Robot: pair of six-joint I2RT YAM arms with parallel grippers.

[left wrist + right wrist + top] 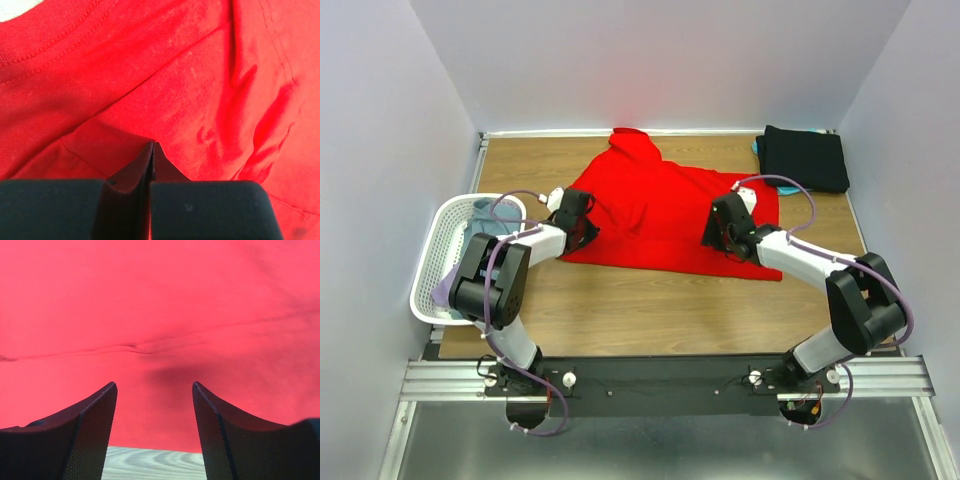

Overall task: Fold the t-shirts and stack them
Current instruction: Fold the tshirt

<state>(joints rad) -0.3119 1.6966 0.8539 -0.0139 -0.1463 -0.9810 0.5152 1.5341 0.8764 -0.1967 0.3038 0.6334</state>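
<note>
Red t-shirt (660, 215) lies spread, somewhat rumpled, across the middle of the bench (650, 305), one sleeve reaching toward the far edge. Left tool (152, 146) sits at the shirt's left edge: jaws drawn together, tips meeting on a raised fold of the red cloth, which looks pinched between them. Right tool (154, 386) sits low over the shirt's right near edge: jaws spread wide, nothing between them, red cloth under the tips and bare wood just behind. Folded black t-shirt (805, 157) rests at the far right corner, right next to the red one. White mesh laundry basket (435, 262) stands at the left edge, with blue-grey and lavender cloth inside.
</note>
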